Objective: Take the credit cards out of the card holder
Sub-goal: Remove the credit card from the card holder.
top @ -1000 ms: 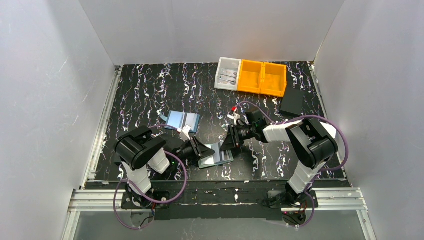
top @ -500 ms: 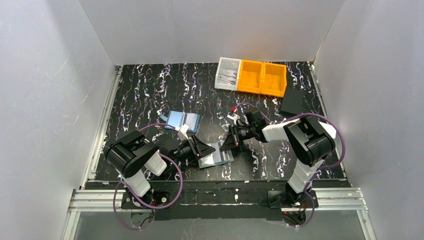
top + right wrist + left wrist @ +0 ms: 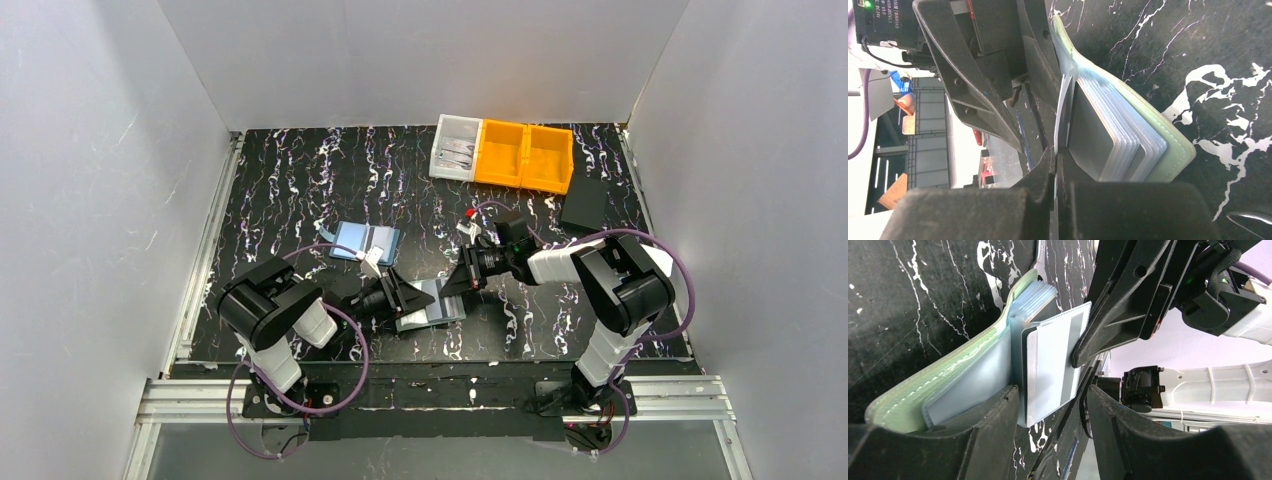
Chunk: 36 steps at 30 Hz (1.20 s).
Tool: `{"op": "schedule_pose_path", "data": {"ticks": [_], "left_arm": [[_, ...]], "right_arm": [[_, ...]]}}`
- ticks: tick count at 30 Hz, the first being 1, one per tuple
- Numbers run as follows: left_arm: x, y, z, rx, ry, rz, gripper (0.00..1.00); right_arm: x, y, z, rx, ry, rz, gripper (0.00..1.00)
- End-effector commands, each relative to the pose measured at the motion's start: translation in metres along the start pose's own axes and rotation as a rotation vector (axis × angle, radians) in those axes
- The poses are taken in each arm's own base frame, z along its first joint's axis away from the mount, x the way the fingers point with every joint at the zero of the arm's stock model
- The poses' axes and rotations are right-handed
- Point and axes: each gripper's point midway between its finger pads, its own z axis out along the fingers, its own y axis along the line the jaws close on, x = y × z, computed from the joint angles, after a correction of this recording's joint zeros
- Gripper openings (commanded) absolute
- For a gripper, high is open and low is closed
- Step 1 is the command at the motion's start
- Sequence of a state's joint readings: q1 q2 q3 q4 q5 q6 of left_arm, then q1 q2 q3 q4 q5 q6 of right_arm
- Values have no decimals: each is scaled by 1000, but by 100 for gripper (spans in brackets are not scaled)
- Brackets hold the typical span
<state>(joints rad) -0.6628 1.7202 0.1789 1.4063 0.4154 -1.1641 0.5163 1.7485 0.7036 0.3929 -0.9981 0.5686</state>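
Observation:
The sage-green card holder (image 3: 943, 385) lies open on the black marbled table (image 3: 300, 180), with its clear sleeves (image 3: 1128, 135) fanned out. A grey-blue credit card (image 3: 1050, 370) with a dark stripe sticks halfway out of a sleeve. My right gripper (image 3: 1057, 170) is shut on that card's free edge (image 3: 1062, 110). It shows in the top view just right of the holder (image 3: 432, 305). My left gripper (image 3: 1053, 412) stands open around the card's lower corner, one finger (image 3: 990, 435) lying against the holder's sleeve panel. In the top view the left gripper (image 3: 402, 297) is at the holder's left side.
A larger light-blue flat rectangle with a dark stripe (image 3: 365, 240) lies behind the left gripper. A clear bin (image 3: 456, 147) and two orange bins (image 3: 523, 156) stand at the back. A black box (image 3: 583, 208) sits at the right edge. White walls enclose the table.
The right gripper has shut on the card's edge. The left gripper's jaws have widened. Both arms have barely shifted and the holder stays between them.

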Motion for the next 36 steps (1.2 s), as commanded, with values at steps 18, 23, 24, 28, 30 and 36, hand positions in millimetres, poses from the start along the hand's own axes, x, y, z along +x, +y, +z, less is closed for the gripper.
{"op": "schedule_pose_path", "data": {"ticks": [18,23,24,28,30,36], "left_arm": [[-13,-30,17,100,10,43,0],[-7,-11,11,45,6,28,0],[-6,-7,10,32,6,27,0],[0,13,3,-23,10,23,0],[2,20,1,-41,17,19,0],[6,33,-6,-80,19,9,0]], "right_arm": [[5,-6,5,51,37,-48,1],[4,-14,1,116,37,-91,21],[3,-14,0,122,33,-103,27],[-1,-14,-6,133,10,-121,48],[-2,-16,-9,138,2,-117,55],[0,-26,-9,167,7,-100,68]]}}
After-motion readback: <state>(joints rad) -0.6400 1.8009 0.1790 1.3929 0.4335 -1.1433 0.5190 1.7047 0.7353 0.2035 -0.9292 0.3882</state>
